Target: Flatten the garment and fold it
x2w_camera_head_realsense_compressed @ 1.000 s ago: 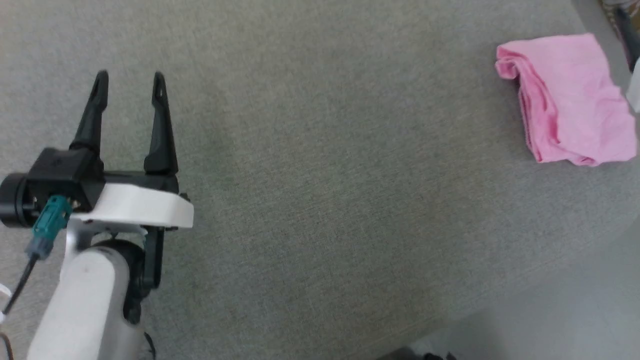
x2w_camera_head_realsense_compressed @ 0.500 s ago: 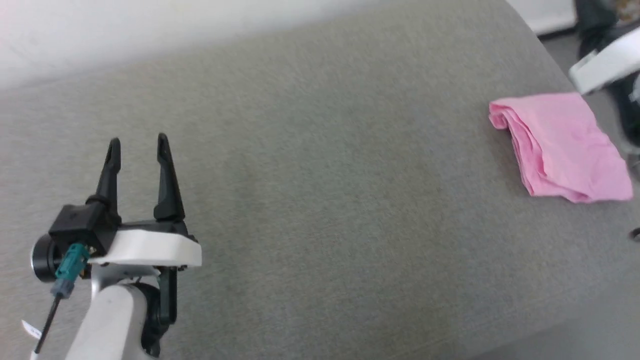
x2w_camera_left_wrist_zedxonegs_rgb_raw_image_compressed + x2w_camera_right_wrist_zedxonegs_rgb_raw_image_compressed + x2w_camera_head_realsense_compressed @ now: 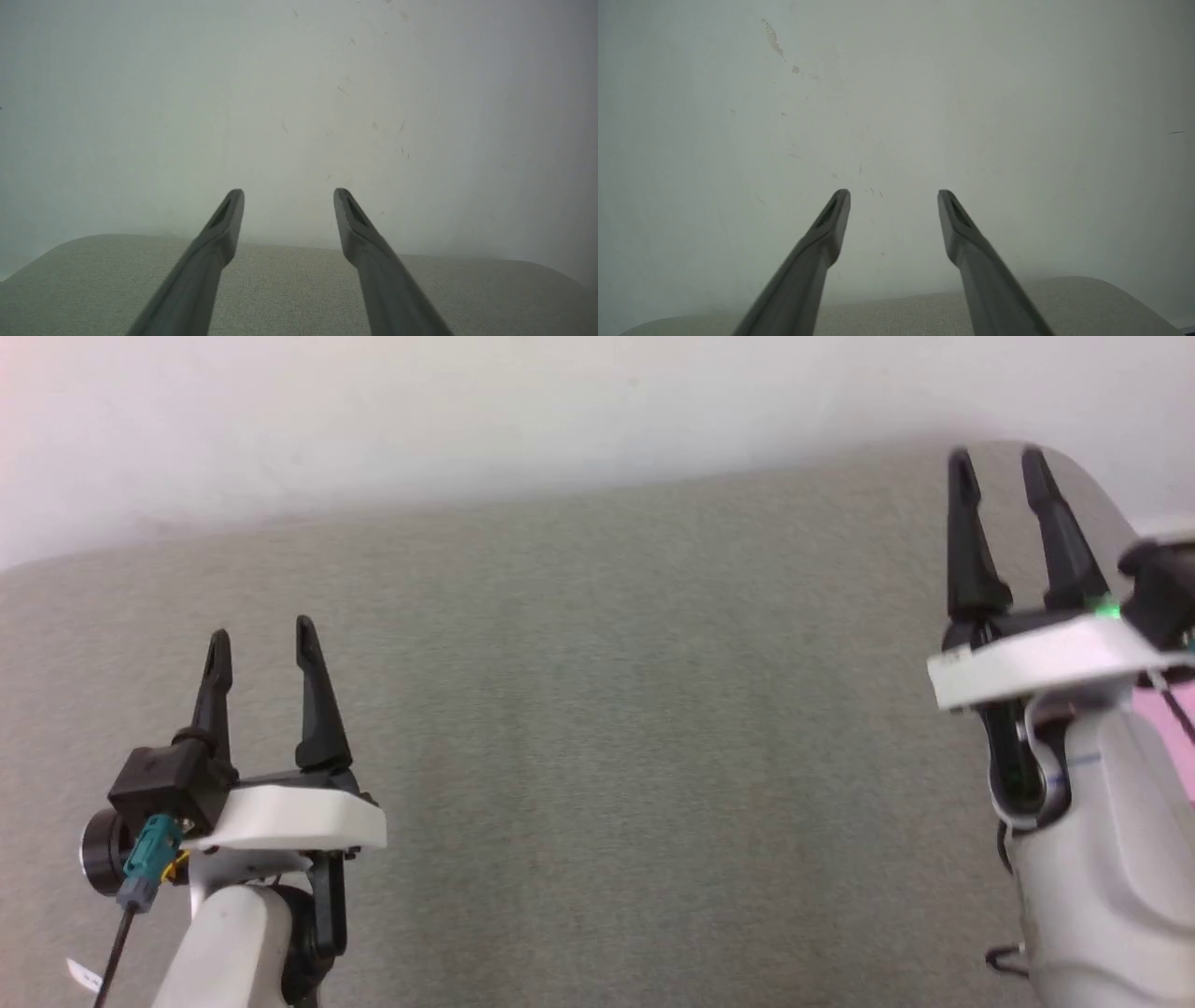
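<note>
Our view swings up: the wall (image 3: 560,411) now tops the grey surface (image 3: 607,756), and the right claw (image 3: 997,462) comes in. It and the left claw (image 3: 260,649) gape wide, empty. The shorts (image 3: 1184,761), folded, peek pink beside the right claw's wrist, so the job looks done.

Higher head view, right claw (image 3: 994,457) newly before the garment (image 3: 1178,751).
</note>
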